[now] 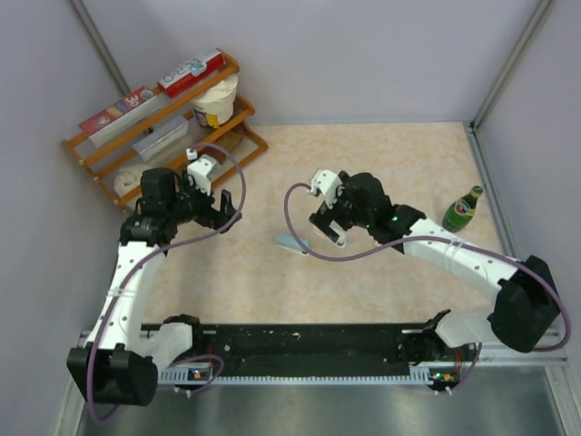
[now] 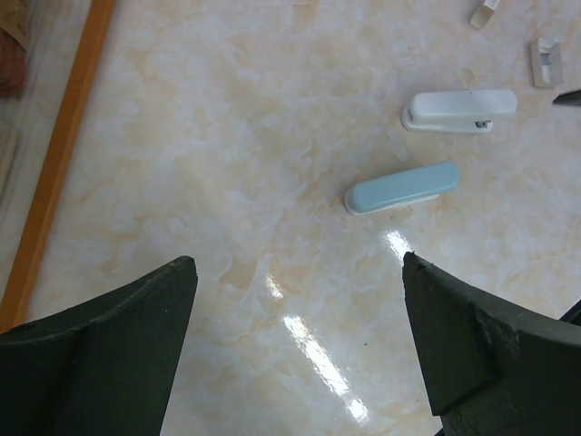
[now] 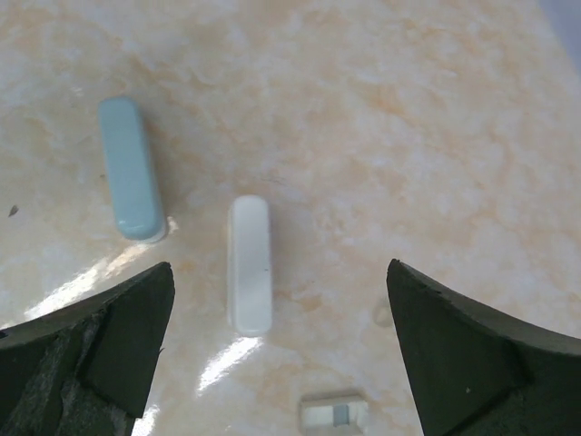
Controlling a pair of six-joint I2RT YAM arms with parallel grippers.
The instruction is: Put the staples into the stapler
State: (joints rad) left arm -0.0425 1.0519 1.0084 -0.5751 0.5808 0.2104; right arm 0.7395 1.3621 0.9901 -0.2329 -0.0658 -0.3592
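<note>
Staples [image 3: 334, 413], a tiny whitish-grey packet with a dark mark, are being pictured lying flat on the marbled table [image 3: 436, 109], just beyond one end of the white stapler [image 3: 250, 265] and not touching it. The blue stapler [image 3: 132, 168] is being shown close alongside, roughly parallel to the white one, and both are lying closed.

The right gripper [image 3: 280, 309] is being held above the white stapler with its fingers [image 3: 472, 354] spread wide and nothing between them. The left gripper [image 2: 300, 336] is being held off to one side, its fingers [image 2: 109, 363] likewise wide apart and empty, with both staplers in its view. A second small pale piece [image 2: 483, 13] is being glimpsed at the edge of the left wrist view, but what it is cannot be told.

Which stapler is being readied for loading cannot be told, though the white one, nearest the packet, is judged likelier. Neither is being opened yet, so the task is judged to be barely begun.

The step in hand is judged to be a first grasp by the right arm. It would be done well with the fingers lowered squarely astride the chosen piece, close to the table, and closed gently so that the thin packet is not being crushed or flicked away. The left arm would best be brought in to steady the stapler body.
</note>
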